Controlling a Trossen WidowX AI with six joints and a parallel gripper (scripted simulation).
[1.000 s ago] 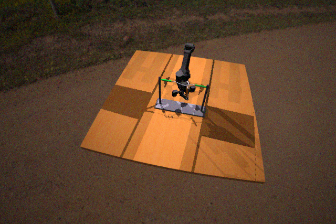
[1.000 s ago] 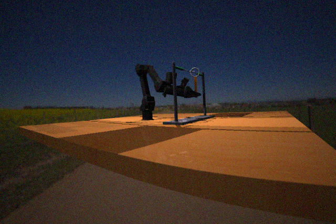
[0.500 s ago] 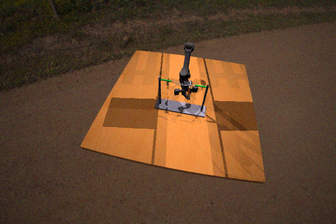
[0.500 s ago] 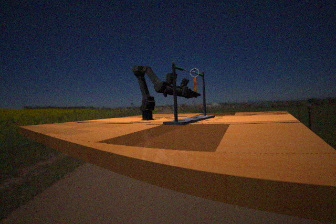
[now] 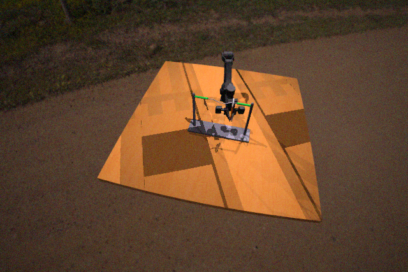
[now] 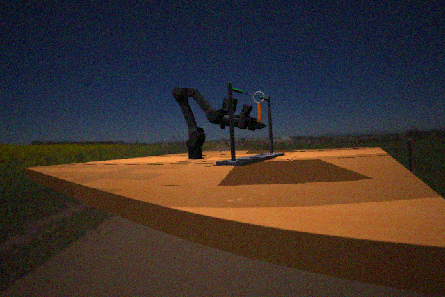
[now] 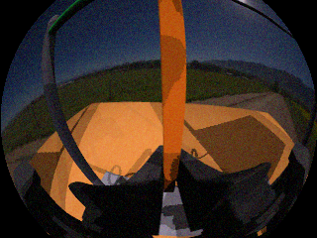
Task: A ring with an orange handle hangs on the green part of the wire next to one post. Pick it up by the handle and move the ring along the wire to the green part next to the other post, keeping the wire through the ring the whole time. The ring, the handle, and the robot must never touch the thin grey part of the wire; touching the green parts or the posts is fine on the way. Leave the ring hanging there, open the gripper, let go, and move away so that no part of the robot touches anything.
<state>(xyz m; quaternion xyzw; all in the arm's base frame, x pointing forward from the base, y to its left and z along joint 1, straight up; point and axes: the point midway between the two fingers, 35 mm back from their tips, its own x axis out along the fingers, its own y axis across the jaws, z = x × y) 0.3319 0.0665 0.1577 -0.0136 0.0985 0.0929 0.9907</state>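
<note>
The white ring [image 5: 233, 101] [image 6: 258, 97] sits around the wire, close to the inner end of the green part [image 5: 244, 104] [image 6: 266, 98] [image 7: 86, 0] next to the right post [image 5: 248, 119] [image 6: 269, 124] [image 7: 54, 106]. Its orange handle [image 5: 231, 109] [image 6: 259, 111] [image 7: 173, 79] hangs straight down from the ring. My gripper [image 5: 229, 114] [image 6: 260, 124] [image 7: 166, 149] is shut on the handle's lower end. The thin grey wire [image 5: 217, 100] [image 7: 252, 6] runs on to the other green part [image 5: 201, 97] [image 6: 237, 90] at the left post [image 5: 193, 107] [image 6: 230, 121]. Whether the ring touches the wire is too small to tell.
Both posts stand on a grey base plate [image 5: 204, 127] [image 6: 251, 158] on the orange table [image 5: 184, 183] [image 6: 323, 200]. The arm's base [image 5: 227, 61] [image 6: 195, 142] stands behind the wire frame. Beyond the table lie dark ground and grass.
</note>
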